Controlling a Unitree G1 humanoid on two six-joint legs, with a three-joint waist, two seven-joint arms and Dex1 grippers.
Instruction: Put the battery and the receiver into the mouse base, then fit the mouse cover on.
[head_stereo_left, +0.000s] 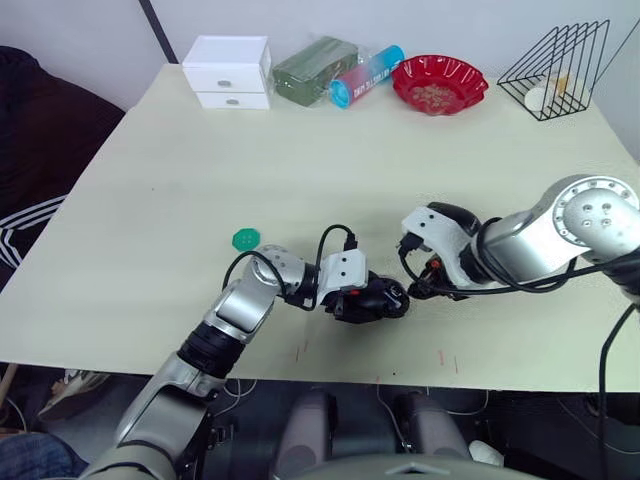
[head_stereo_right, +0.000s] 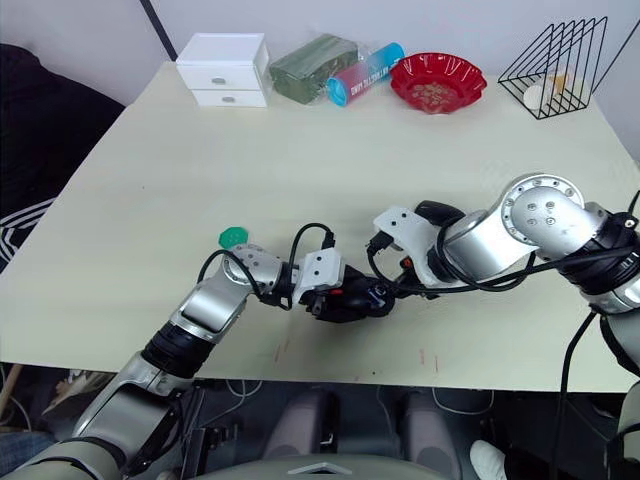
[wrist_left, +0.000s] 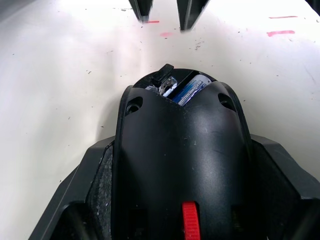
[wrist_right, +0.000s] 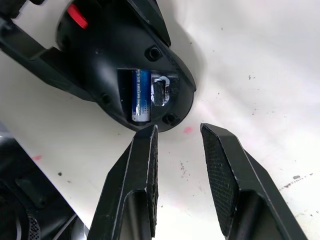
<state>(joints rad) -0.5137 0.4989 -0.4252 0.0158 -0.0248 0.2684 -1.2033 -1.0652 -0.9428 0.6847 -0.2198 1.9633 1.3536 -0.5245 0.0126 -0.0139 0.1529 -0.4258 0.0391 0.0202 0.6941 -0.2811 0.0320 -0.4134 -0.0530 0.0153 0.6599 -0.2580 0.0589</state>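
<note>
**Mouse base held at the lower centre, battery and receiver in their bay**

The mouse base (head_stereo_left: 372, 298) sits on the pale table (head_stereo_left: 300, 180) at the lower centre of the head views, near the front edge. The left gripper (head_stereo_left: 375, 299) has its jaws closed on the base from both sides; in the left wrist view the black fingers (wrist_left: 82, 200) flank the body, whose red scroll wheel (wrist_left: 190, 222) faces the wrist.

The open bay at the far end of the base shows in the right wrist view: a blue and silver battery (wrist_right: 140, 95) lies lengthwise in its slot, and just beside it a small black receiver (wrist_right: 160, 93) sits in its own pocket. No cover lies over the bay.

The right gripper (wrist_right: 179, 131) hovers just past the open end of the base, its jaws a narrow gap apart and holding nothing. One fingertip is close to the rim of the base; whether it touches cannot be told. In the head views the right gripper comes in from the right side of the frame.

A small green disc (head_stereo_left: 245, 239) lies on the table left of centre, well apart from the base. Along the top edge of the frame stand a white drawer box (head_stereo_left: 229, 71), a dark green packet (head_stereo_left: 313, 69), a blue and pink tube (head_stereo_left: 366, 75), a red bowl (head_stereo_left: 439, 84) and a black wire rack (head_stereo_left: 558, 68) at the upper right. Faint red marks (wrist_left: 280, 33) dot the table near the front edge.
</note>
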